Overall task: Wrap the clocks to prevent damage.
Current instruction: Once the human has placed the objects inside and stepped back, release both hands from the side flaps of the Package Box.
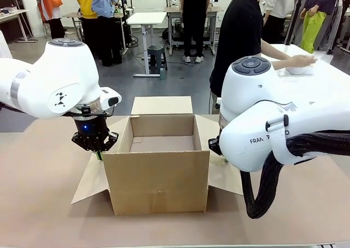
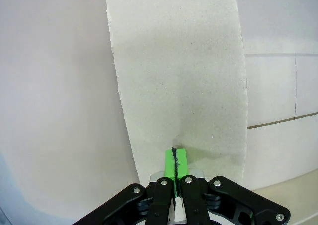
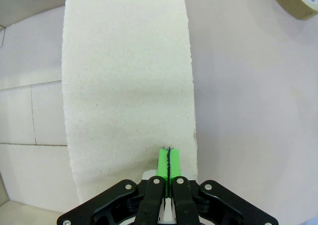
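Box [image 1: 158,177]: cardboard, standing open at the centre of the frame on the brown table [image 1: 38,204]. Its side flaps are folded outward and its rear flap [image 1: 162,104] stands up.

Left gripper [image 1: 99,155]: at centre left of the front view, pointing down at the left flap [image 1: 89,183], just beside the box wall. In the left wrist view the green pads [image 2: 180,158] are pressed fully together with only a thin dark line between them. Nothing is clamped. The tips are at the surface of the flap, which runs as a pale strip up the middle of that frame. Whether they press on it cannot be told.

Right gripper [image 3: 169,158]: jaws likewise fully closed, pads together, holding nothing. The tips are at the right flap [image 3: 129,76], a pale strip from bottom centre to top in the right wrist view. In the front view the white right arm [image 1: 273,127] at the right covers most of this gripper.

Tape roll [image 3: 297,0]: partly in frame at the upper right corner of the right wrist view, lying on the table beyond the flap.

Person [image 1: 240,34]: in a black top, behind the box at upper centre, bent toward the right. One hand [image 1: 302,60] rests on a white item [image 1: 301,70] on a white table [image 1: 328,89] at the upper right. Whether that item is a clock cannot be told.
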You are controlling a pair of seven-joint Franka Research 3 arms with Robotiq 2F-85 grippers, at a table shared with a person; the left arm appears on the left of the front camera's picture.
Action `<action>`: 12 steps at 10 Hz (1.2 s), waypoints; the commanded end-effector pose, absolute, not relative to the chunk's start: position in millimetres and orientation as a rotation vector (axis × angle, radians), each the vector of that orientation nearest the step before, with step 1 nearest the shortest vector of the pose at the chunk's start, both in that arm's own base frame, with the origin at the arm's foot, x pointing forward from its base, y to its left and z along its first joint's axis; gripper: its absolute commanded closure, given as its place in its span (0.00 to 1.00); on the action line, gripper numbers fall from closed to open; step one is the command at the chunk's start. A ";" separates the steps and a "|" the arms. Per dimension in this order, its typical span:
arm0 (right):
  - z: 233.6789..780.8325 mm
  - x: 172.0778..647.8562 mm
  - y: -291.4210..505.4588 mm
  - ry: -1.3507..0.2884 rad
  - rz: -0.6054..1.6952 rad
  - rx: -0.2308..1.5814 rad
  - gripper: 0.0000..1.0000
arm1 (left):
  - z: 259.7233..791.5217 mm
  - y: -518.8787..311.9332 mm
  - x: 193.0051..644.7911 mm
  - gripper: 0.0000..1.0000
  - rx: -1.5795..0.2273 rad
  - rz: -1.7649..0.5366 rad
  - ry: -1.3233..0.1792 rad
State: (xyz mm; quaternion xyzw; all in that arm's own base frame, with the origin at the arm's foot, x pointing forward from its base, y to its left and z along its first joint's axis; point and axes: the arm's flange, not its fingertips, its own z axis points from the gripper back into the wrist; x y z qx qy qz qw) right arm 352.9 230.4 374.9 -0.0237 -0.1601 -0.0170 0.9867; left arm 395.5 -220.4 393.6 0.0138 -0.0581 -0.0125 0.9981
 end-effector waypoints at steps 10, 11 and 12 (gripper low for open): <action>373.9 353.1 230.4 -0.323 -0.036 -0.051 0.99 | 393.6 -220.5 395.4 1.00 0.028 -0.025 -0.116; 373.9 353.1 230.4 -0.323 -0.036 -0.051 0.99 | 393.6 -220.5 395.4 1.00 0.028 -0.025 -0.116; 373.9 353.1 230.4 -0.323 -0.036 -0.051 0.99 | 393.6 -220.5 395.4 1.00 0.028 -0.025 -0.116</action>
